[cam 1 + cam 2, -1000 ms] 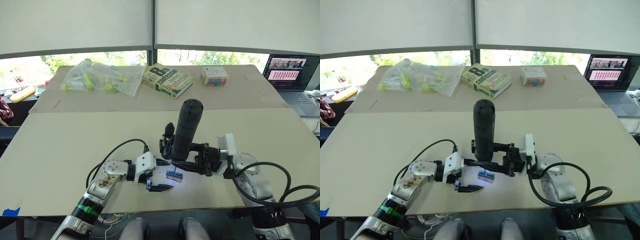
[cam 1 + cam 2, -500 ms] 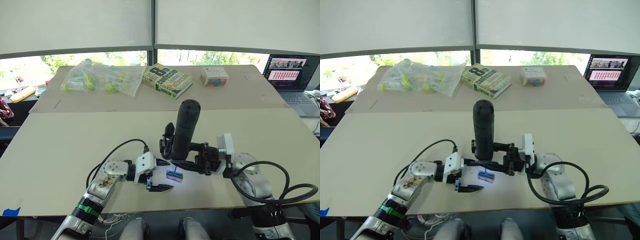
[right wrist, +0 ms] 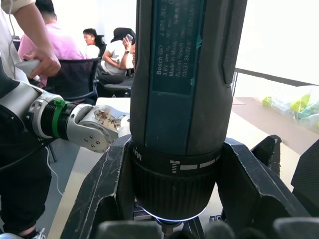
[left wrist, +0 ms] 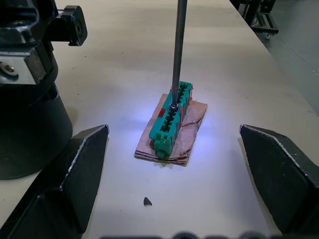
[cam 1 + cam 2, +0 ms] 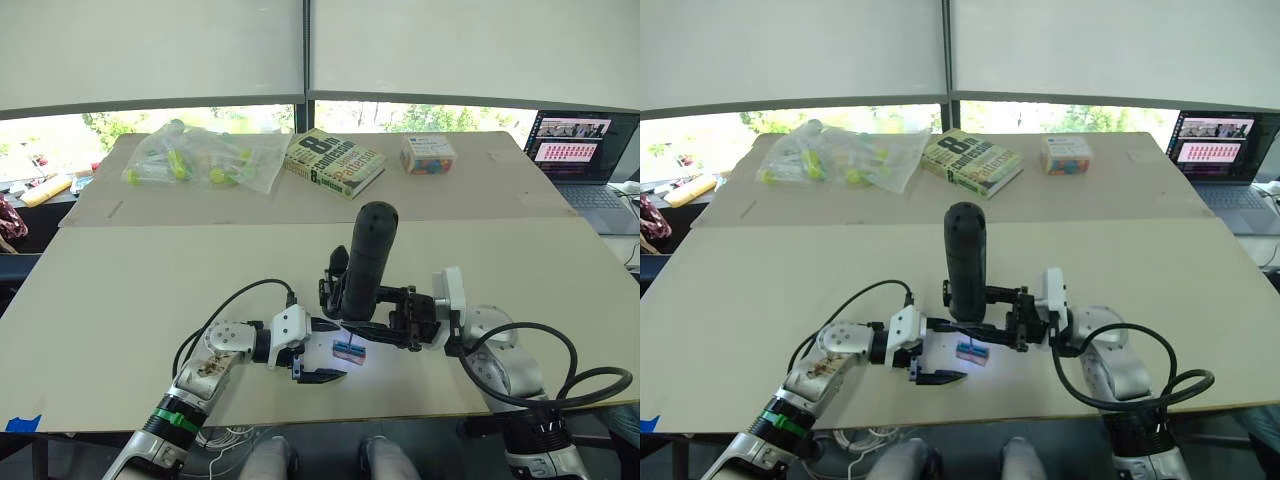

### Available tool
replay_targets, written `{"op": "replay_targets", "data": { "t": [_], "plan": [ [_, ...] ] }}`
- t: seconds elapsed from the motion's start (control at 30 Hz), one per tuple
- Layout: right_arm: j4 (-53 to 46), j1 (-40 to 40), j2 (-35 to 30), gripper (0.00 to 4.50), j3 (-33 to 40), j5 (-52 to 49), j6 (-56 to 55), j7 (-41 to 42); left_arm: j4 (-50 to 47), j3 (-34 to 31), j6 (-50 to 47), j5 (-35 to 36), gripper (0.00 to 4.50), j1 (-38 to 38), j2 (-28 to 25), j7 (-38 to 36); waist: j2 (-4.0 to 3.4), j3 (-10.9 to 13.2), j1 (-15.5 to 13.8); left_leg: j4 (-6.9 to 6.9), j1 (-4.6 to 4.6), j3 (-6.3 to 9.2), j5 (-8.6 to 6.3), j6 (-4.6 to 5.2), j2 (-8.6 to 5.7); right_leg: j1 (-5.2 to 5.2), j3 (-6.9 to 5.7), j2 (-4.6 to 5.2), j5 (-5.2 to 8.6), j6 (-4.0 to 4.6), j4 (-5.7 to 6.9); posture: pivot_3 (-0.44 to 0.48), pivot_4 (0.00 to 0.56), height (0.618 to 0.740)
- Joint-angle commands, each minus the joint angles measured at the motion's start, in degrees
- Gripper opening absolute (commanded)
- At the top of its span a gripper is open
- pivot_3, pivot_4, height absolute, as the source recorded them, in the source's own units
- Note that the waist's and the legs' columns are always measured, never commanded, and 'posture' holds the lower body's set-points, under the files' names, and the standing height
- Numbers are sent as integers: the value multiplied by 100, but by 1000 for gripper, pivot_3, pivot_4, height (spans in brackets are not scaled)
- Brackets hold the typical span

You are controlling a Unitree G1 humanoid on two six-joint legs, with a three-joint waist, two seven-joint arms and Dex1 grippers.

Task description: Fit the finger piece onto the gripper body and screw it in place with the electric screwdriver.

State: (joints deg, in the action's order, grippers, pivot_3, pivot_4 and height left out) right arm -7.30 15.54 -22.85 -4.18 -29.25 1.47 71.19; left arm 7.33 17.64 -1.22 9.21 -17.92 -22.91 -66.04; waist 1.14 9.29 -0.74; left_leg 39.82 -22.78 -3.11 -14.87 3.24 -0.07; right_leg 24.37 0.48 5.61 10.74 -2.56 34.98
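Screwdriver [image 5: 365, 260] stays upright, pinched in my right gripper [image 5: 385, 322], sinking slightly. My left gripper [image 4: 174, 174] is spread; its wrist view shows the bit [image 4: 178, 52] touching a green block [image 4: 171, 119].

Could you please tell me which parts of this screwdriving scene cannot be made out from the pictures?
- The finger piece: cannot be identified; a tiny dark speck in the left wrist view is too small to tell.
- The gripper body: cut off by that picture's edge; in the eye views the electric screwdriver hides most of it.
- The bit's tip: whether it has seated in the green block is too small to tell.
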Motion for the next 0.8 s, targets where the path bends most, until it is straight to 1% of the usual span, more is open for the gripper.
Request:
{"op": "replay_targets", "data": {
  "t": [0.03, 0.37, 0.8],
  "plan": [
    [-94, 14, -91, 1956, -68, 91, -160, 63, 124, 114, 1, -53, 4442, 76, 29, 11, 0, -1, 0, 0, 2, 0, 0, 0, 0, -2, 0, 0, 0, 0, 0, 0, 150, 740],
    [-225, 28, -277, 1956, -218, 57, 38, 63, 221, 101, 61, -57, 4442, 57, 56, 31, -1, -5, -4, 0, 11, 1, 0, 0, 0, -10, 1, 2, 0, 0, 1, 0, 150, 740],
    [-99, 152, -399, 1956, -326, 182, 207, -27, 256, 80, 123, -48, 4442, 74, 101, 77, -1, -6, -12, 0, 12, 1, 0, 0, 0, -11, 1, 4, 1, 0, 0, 0, 150, 740]
  ]
}}
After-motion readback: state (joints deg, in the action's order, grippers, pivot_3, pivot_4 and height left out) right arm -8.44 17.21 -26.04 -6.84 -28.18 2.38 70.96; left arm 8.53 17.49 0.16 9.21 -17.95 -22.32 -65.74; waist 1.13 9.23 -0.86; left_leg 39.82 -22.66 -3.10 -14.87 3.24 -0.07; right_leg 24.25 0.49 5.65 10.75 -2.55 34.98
